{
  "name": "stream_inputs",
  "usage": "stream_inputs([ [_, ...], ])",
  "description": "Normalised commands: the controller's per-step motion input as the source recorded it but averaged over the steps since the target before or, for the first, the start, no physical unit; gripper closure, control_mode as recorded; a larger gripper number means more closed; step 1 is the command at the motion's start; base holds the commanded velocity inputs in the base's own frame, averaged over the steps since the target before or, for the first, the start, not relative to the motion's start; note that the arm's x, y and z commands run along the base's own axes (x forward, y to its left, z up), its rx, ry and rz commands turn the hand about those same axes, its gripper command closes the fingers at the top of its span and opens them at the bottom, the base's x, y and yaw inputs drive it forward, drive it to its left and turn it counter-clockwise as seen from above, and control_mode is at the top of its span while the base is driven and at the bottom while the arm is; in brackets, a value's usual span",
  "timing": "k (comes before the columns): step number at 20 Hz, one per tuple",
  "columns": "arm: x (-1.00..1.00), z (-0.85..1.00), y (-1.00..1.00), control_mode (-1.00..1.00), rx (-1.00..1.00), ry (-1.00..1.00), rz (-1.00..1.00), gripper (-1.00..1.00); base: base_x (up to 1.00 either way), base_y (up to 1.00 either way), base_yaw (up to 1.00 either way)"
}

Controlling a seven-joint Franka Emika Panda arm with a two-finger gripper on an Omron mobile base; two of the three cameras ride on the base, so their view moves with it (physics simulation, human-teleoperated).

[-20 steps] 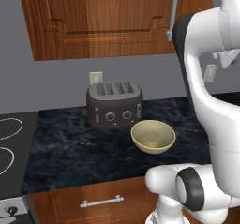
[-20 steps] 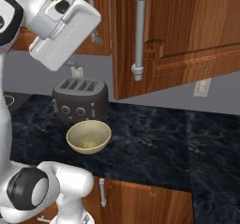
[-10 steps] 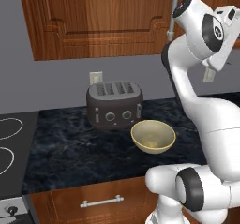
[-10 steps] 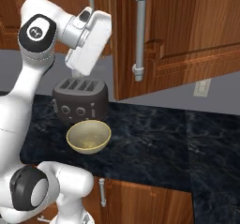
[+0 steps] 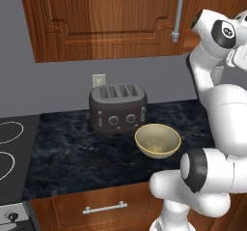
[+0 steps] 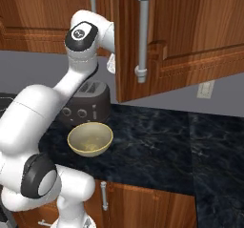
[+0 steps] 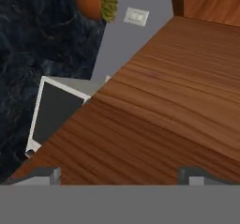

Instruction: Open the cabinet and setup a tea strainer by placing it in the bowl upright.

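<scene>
The cabinet (image 5: 111, 22) hangs above the counter, and its right door (image 6: 190, 36) stands swung open toward me, silver bar handle (image 6: 142, 31) facing out. My arm (image 6: 81, 41) reaches up behind that open door, which hides the hand. In the hand view my gripper (image 7: 121, 176) is open with nothing between its tips, close over a reddish-brown wooden cabinet surface (image 7: 164, 106). The pale yellow bowl (image 5: 157, 140) (image 6: 90, 139) sits empty on the dark counter in front of the toaster. The tea strainer is out of view.
A dark grey four-slot toaster (image 5: 117, 108) (image 6: 86, 105) stands at the wall behind the bowl. Stove rings (image 5: 7, 143) lie at the left. In the hand view, a white-framed dark box (image 7: 54, 113) and an orange round thing with green leaves (image 7: 96, 0) sit on the counter.
The arm has swung its hand to the right and deeper in, from in front of the left cabinet door to behind the open right door. The jaws stayed open. Bowl and toaster have not moved.
</scene>
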Motion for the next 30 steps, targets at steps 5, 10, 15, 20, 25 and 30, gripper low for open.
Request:
stream_inputs([
  [5, -0.61, 0.03, -1.00, -1.00, -0.02, -0.14, -0.19, -1.00, 0.00, 0.00, 0.00],
  [10, -0.60, 0.09, -1.00, -1.00, 0.01, -0.17, -0.01, -1.00, 0.00, 0.00, 0.00],
  [15, -0.09, 0.00, -0.97, -1.00, 0.03, -0.01, 0.00, -1.00, 0.00, 0.00, 0.00],
  [20, 0.05, 0.00, -0.74, -1.00, 0.00, -0.03, 0.02, -1.00, 0.00, 0.00, 0.00],
  [25, -0.01, -0.02, 0.20, -1.00, 0.00, -0.03, 0.03, -1.00, 0.00, 0.00, 0.00],
  [30, -0.03, -0.14, 0.98, -1.00, 0.03, -0.10, 0.00, -1.00, 0.00, 0.00, 0.00],
])
